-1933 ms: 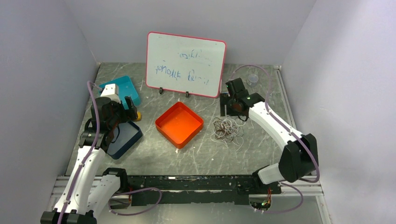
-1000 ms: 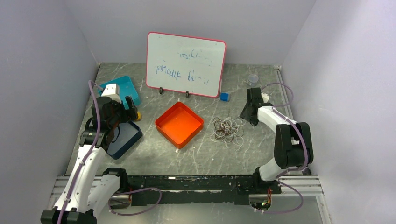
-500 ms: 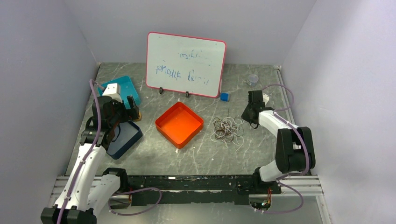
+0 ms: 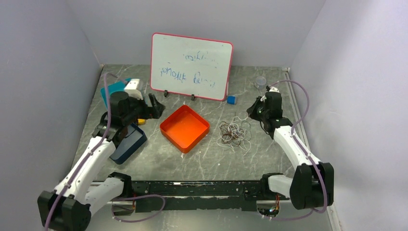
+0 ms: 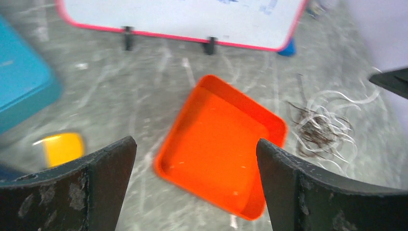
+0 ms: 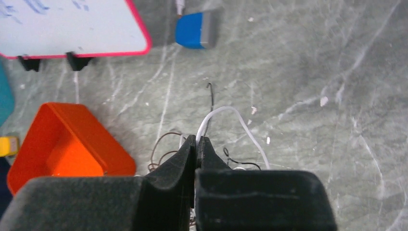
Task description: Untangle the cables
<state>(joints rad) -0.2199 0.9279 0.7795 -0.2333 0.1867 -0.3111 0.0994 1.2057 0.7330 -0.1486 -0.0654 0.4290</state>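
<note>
**Robotics lab: an enclosed tabletop test cell**

Plain pale walls [image 4: 43,57] box in a grey, marble-patterned table [image 4: 269,163] on the left, right and far sides. Two white-and-black robot arms, the left arm [image 4: 89,161] and the right arm [image 4: 293,142], are mounted on a metal rail [image 4: 192,188] along the near edge. A pink-framed whiteboard [image 4: 191,66] with blue handwriting stands on small feet at the far side. On the tabletop lie an orange tray [image 4: 184,128] in the middle, a teal tray [image 4: 111,89] and a dark blue tray [image 4: 129,143] at left, a small blue block [image 4: 231,100], and a heap of loose cables [image 4: 233,133] right of centre.
</note>
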